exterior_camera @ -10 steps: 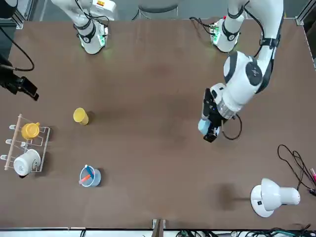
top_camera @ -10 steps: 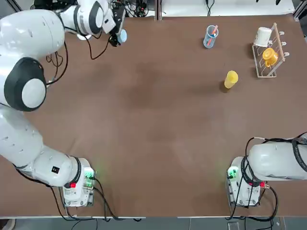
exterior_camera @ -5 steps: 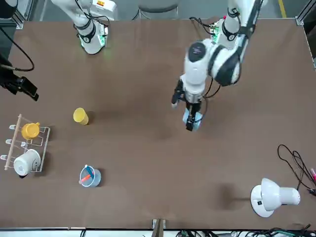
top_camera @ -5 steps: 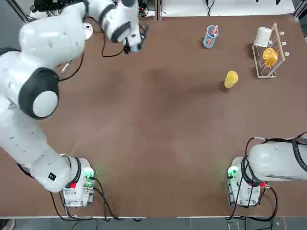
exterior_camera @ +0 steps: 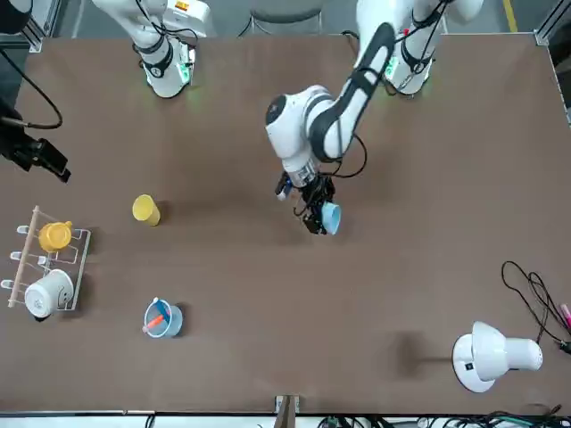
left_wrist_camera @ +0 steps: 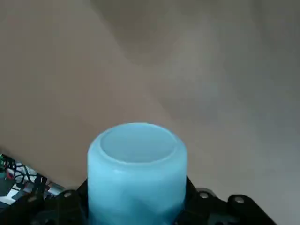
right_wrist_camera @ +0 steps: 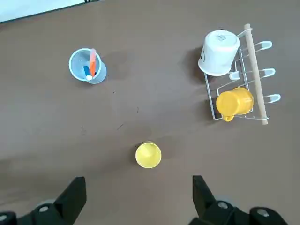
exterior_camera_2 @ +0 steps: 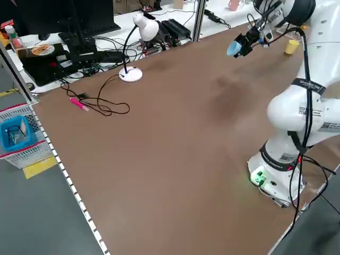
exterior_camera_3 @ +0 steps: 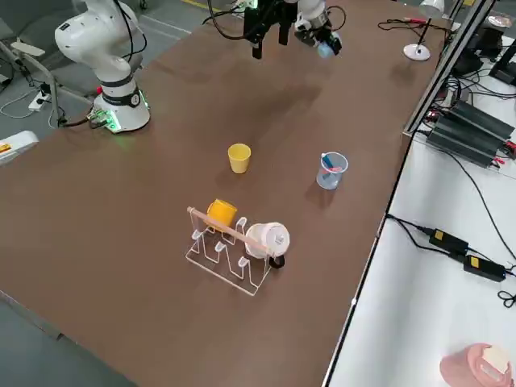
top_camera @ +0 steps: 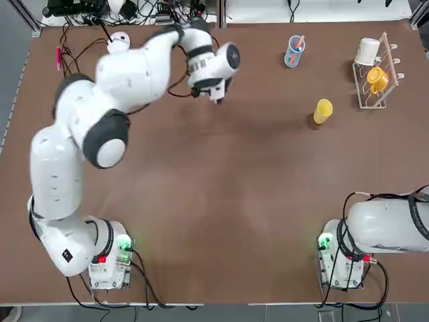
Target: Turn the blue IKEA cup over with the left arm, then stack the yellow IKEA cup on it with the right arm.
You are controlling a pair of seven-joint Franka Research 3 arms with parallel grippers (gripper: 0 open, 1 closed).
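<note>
Gripper (exterior_camera: 314, 214), left, closed on the blue cup (left_wrist_camera: 137, 173) at one o'clock from its base; light, slick plastic probably wants a gentle side hold.

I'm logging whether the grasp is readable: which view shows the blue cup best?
The left wrist view: the blue cup fills the foreground, its flat base plain between the left gripper's fingers. The front and both side views show it smaller, at the gripper; in the top view I can't make it out.
</note>
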